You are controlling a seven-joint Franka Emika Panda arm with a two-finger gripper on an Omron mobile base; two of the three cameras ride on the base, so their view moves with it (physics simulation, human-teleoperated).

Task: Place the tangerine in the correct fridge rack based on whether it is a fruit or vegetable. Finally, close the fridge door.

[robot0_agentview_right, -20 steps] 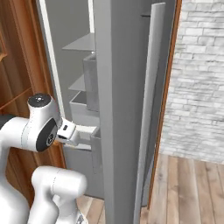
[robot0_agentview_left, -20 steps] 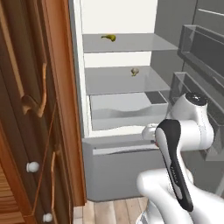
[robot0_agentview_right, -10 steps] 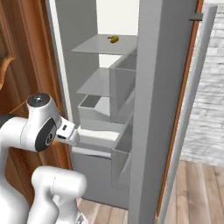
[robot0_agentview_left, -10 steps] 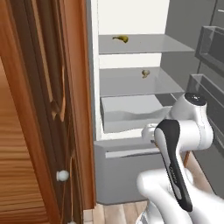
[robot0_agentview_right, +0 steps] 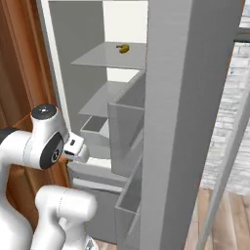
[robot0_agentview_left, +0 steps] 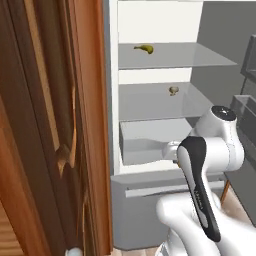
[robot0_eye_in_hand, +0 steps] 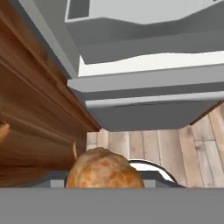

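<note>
a: what's nearest?
b: the tangerine [robot0_eye_in_hand: 105,168], clamped in the closed gripper [robot0_eye_in_hand: 105,181] low in front of the fridge, above a wooden floor [robot0_eye_in_hand: 175,148].
a: and beyond?
b: a grey drawer [robot0_agentview_left: 150,142] stands shut; a brown cabinet door [robot0_agentview_left: 55,125] is on the left. the fridge door [robot0_agentview_right: 190,122] hangs open on the right. farther up, the top rack [robot0_agentview_left: 175,57] carries a yellow banana-like item [robot0_agentview_left: 144,48].
</note>
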